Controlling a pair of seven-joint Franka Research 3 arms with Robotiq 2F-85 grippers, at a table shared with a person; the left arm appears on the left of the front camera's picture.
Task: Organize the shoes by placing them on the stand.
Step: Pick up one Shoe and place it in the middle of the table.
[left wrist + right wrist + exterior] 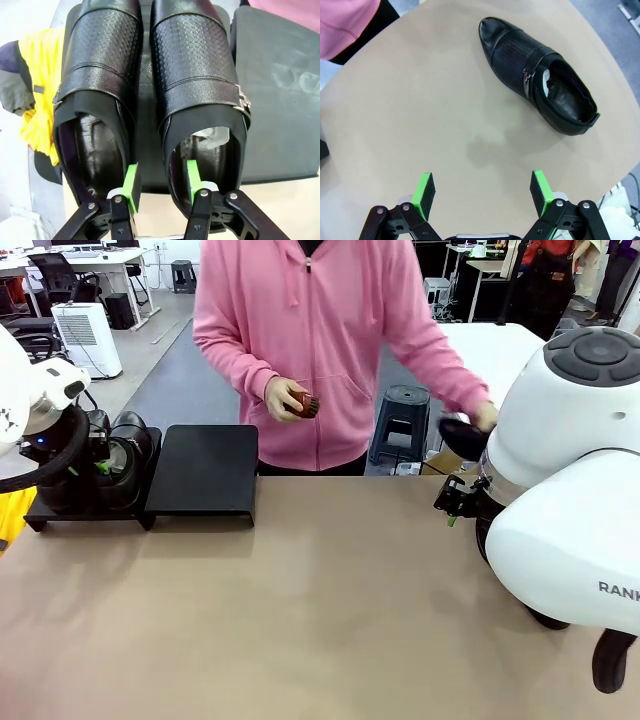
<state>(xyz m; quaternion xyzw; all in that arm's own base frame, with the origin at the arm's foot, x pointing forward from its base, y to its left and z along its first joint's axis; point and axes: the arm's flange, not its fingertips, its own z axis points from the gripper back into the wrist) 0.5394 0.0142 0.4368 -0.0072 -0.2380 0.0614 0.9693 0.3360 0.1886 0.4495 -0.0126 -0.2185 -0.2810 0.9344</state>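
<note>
Right arm (570,540) half-hides shoe (458,436) | hand (285,398) holds brush (306,404) | yellow cloth (42,90) beside stand (205,470)

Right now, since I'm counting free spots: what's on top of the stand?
Two shoes sit side by side on its left platform; the right platform is bare. The shoes hide most of the left one's top.

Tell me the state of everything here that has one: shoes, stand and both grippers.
Left gripper: open, astride one shoe's side wall.
Right gripper: open, empty, over the table.
Shoe pair: upright, side by side on the stand's left platform.
Third shoe: upright on the table.
Fourth shoe: held in the person's hand.
Right platform: bare.
</note>
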